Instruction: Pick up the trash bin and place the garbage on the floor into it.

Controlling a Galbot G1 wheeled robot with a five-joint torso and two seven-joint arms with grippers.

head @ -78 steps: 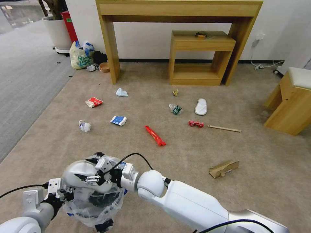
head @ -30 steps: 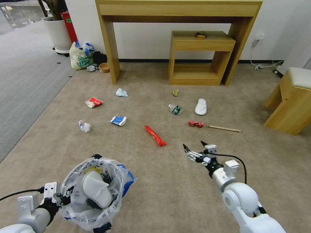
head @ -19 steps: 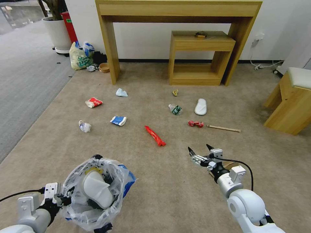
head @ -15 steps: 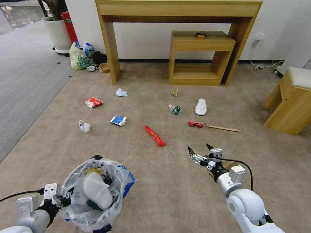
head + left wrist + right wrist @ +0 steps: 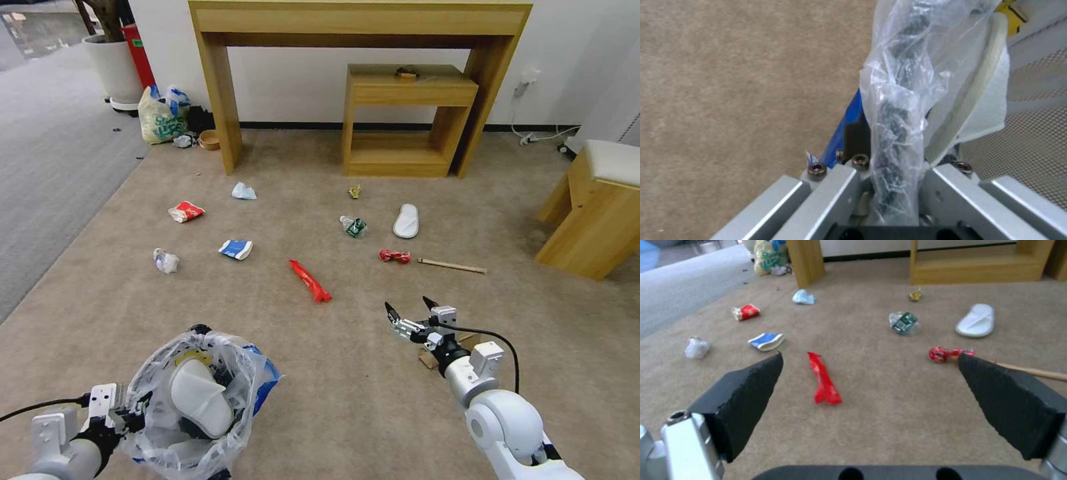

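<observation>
Trash bin (image 5: 200,400), black w/ crinkly clear liner, sits low at robot's left w/ a white slipper (image 5: 198,397) inside. Left gripper (image 5: 127,419) is clamped on its bagged rim. Right gripper (image 5: 408,312) hangs over carpet, jaws wide apart, empty, w/ red wrapper (image 5: 823,380) ahead of it.

Even, bright indoor light; soft shadows under the wooden table (image 5: 360,20). Head view bows straight lines near its edges. Both wrist views soft; the plastic bag (image 5: 907,83) shows glare, nearby metal blurred.
</observation>
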